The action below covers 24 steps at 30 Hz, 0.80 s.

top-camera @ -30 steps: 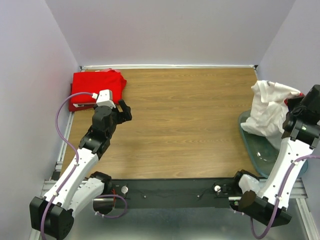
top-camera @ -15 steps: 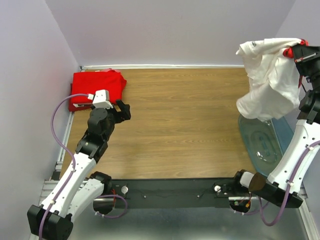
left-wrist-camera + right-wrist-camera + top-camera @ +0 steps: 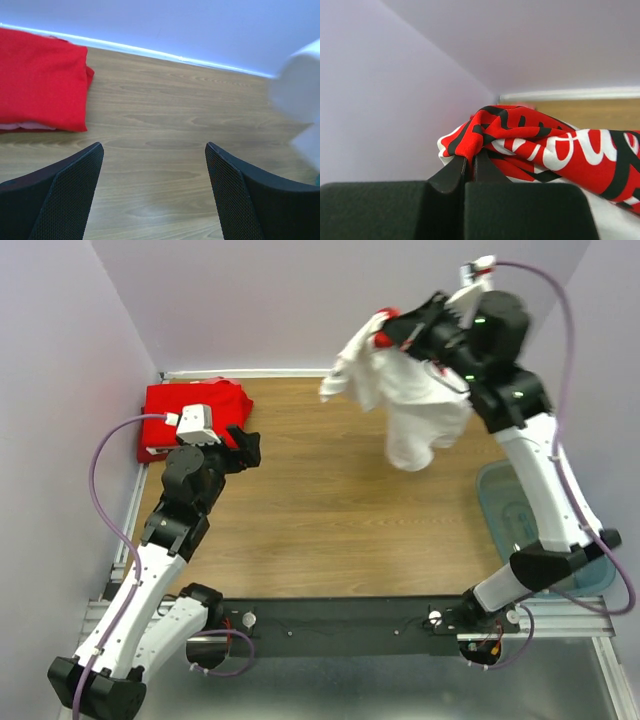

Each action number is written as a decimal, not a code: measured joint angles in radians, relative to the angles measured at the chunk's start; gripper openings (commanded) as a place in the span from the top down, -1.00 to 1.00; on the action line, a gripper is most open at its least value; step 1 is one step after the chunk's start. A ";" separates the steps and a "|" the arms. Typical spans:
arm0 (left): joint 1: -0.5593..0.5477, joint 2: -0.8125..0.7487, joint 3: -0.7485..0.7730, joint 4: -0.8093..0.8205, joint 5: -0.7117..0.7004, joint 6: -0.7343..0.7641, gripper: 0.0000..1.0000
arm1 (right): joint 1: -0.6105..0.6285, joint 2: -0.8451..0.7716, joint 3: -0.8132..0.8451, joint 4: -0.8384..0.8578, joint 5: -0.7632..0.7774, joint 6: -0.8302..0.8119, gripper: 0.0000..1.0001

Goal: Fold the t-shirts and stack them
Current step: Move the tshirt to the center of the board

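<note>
A folded red t-shirt (image 3: 190, 412) lies in the table's far left corner, also showing at the left of the left wrist view as the red t-shirt (image 3: 40, 90). My left gripper (image 3: 248, 448) hovers open just right of it, nothing between its fingers (image 3: 65, 195). The white t-shirt (image 3: 410, 400) with the red-and-white print hangs bunched in the air over the far middle of the table. My right gripper (image 3: 395, 330) is shut on its printed part (image 3: 510, 135), high above the wood.
A translucent blue-tinted tub (image 3: 520, 525) stands at the table's right edge beside the right arm. Lilac walls close in the left, back and right sides. Bare wooden tabletop (image 3: 330, 510) spreads between the two arms.
My right arm has lifted the white t-shirt out of the tub and swung it up and left over the table. The left gripper has shifted only slightly.
</note>
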 measured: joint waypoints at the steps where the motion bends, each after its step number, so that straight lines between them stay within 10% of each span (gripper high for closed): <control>1: 0.000 -0.003 0.011 -0.005 0.000 0.000 -0.80 | 0.068 0.031 0.000 -0.006 0.041 -0.013 0.99; 6: 0.000 -0.055 0.033 -0.054 -0.002 -0.012 -0.80 | 0.244 0.098 -0.061 -0.051 0.198 -0.034 0.82; 8: 0.000 -0.087 0.032 -0.077 -0.006 -0.026 -0.80 | 0.264 0.099 -0.101 -0.056 0.235 -0.028 -0.50; 10: 0.000 -0.111 0.027 -0.100 -0.021 -0.038 -0.80 | 0.267 0.120 -0.113 -0.056 0.248 -0.037 -1.00; 24: 0.000 0.006 -0.093 -0.168 -0.019 -0.131 -0.75 | 0.260 0.220 -0.598 -0.136 0.344 -0.046 -1.00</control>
